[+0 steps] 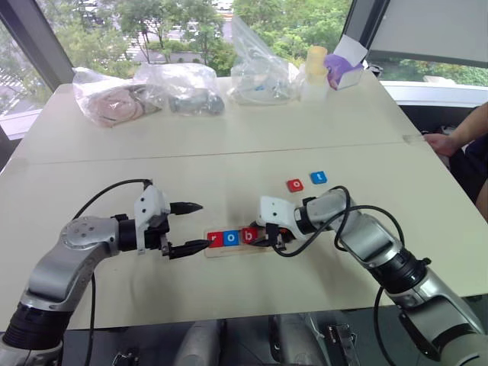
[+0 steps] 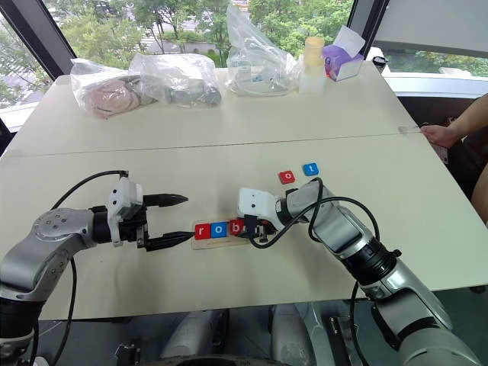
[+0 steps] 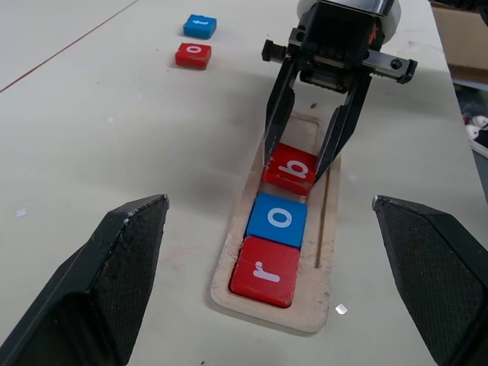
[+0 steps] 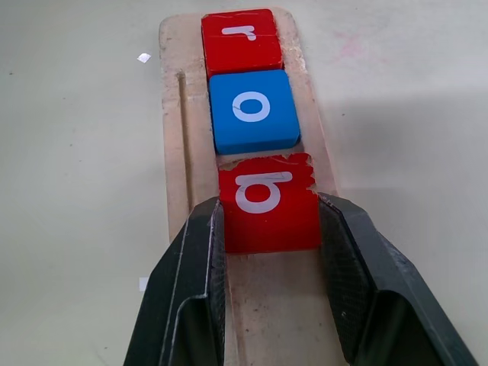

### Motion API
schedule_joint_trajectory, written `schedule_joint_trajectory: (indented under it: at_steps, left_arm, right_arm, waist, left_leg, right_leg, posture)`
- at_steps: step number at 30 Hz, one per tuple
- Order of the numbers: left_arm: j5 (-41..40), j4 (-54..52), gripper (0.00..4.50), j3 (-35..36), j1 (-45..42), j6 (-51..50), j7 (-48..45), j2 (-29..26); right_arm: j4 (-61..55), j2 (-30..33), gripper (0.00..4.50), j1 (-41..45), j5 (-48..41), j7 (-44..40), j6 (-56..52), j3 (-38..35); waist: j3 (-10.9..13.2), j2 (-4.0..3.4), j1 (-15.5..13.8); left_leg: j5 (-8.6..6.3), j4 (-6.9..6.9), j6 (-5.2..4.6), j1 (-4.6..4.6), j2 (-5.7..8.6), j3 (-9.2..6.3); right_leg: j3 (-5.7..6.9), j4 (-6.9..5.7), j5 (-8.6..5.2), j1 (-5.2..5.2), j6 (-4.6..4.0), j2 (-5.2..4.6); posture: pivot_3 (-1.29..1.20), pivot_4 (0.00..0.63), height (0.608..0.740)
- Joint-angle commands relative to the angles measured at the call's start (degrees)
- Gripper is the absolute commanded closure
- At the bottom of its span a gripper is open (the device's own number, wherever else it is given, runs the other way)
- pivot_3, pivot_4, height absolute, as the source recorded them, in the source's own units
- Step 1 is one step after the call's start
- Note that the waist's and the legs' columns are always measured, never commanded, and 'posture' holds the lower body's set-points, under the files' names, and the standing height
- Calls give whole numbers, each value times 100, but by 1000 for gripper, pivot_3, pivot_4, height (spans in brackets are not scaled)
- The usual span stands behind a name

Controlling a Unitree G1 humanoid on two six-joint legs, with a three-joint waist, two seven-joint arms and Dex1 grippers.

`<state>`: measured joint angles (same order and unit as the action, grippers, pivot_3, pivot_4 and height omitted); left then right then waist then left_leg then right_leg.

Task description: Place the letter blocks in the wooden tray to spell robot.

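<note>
The third letter was being seated: the right gripper (image 4: pixel 268 229) pinched the red b block (image 4: pixel 267 200) by its two sides, holding it in the wooden tray (image 3: pixel 326 229) just behind the blue o block (image 3: pixel 278 219) and the red r block (image 3: pixel 265 271). Next, it would likely need to let go and lift straight off without dragging the b.

The left gripper (image 1: pixel 191 227) hovered at the tray's 9 o'clock end, fingers spread wide and empty. The red o block (image 1: pixel 294 185) and blue t block (image 1: pixel 318 178) waited on the table (image 1: pixel 229 130) at about 1 o'clock from the tray, with nothing between. Plastic bags (image 1: pixel 145 91) lay well apart at 12 o'clock.
</note>
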<state>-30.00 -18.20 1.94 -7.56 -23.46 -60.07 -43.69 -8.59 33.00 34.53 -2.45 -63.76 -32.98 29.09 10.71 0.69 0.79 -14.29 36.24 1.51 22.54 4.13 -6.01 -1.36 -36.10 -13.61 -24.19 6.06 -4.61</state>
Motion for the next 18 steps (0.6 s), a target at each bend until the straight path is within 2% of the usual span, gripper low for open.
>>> schedule_joint_trajectory:
  at_steps: [1,14,18]
  left_arm:
    - [-52,-185,0,95,-60,28,14,-1]
    - [-17,-161,0,95,-78,63,99,36]
    - [5,-151,0,87,-86,78,124,52]
  right_arm:
    - [-45,-62,3373,123,27,-33,50,31]
    - [-41,-138,3373,146,92,-128,49,45]
    - [-40,-146,1314,156,105,-164,39,48]
  waist:
    - [0,0,1]
    - [0,0,1]
    - [0,0,0]
  left_leg:
    - [0,0,0,0,0,0]
    - [0,0,0,0,0,0]
    - [0,0,0,0,0,0]
  right_leg:
    - [0,0,0,0,0,0]
    - [0,0,0,0,0,1]
    - [0,0,0,0,0,1]
  posture:
    - [0,150,740]
    - [0,150,740]
    - [0,150,740]
